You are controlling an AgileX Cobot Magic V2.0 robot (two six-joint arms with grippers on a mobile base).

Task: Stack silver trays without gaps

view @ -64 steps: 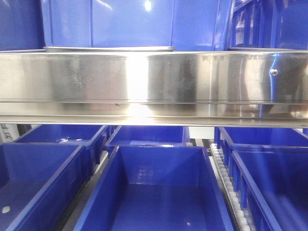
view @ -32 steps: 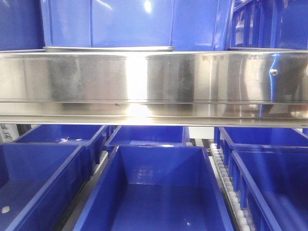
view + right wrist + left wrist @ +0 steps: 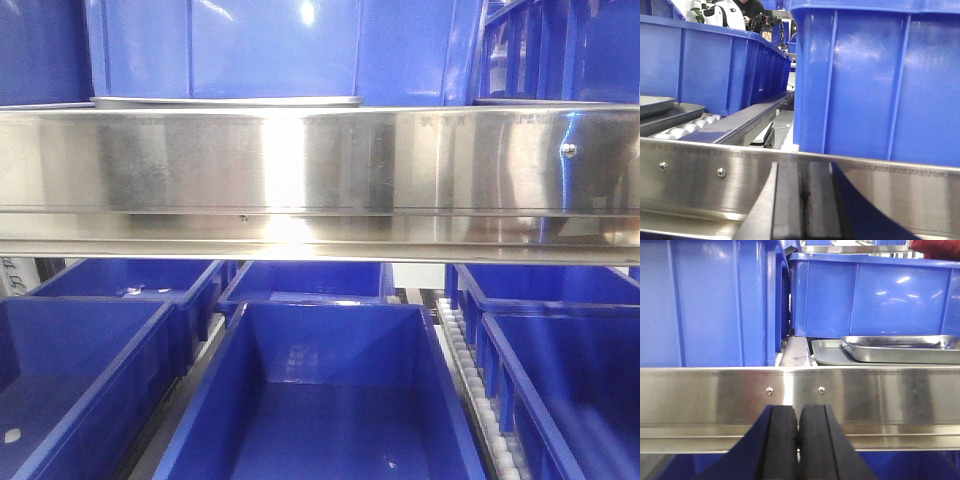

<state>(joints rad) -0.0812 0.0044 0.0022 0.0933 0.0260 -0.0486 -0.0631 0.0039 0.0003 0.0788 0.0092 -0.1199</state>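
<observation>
In the left wrist view two silver trays lie behind the steel rail at the right. A shiny one rests partly on a flatter grey one, shifted to the right of it. My left gripper is shut and empty, low in front of the rail, left of the trays. The right wrist view catches the trays at its left edge, the upper tray over the lower tray. My right gripper is shut and empty before the rail. In the front view a thin tray rim shows edge-on; neither gripper appears there.
A long steel shelf rail crosses the front view. Blue bins stand on the shelf behind it, and open blue bins sit below. Conveyor rollers run beside the trays. A large blue bin stands close ahead of the right gripper.
</observation>
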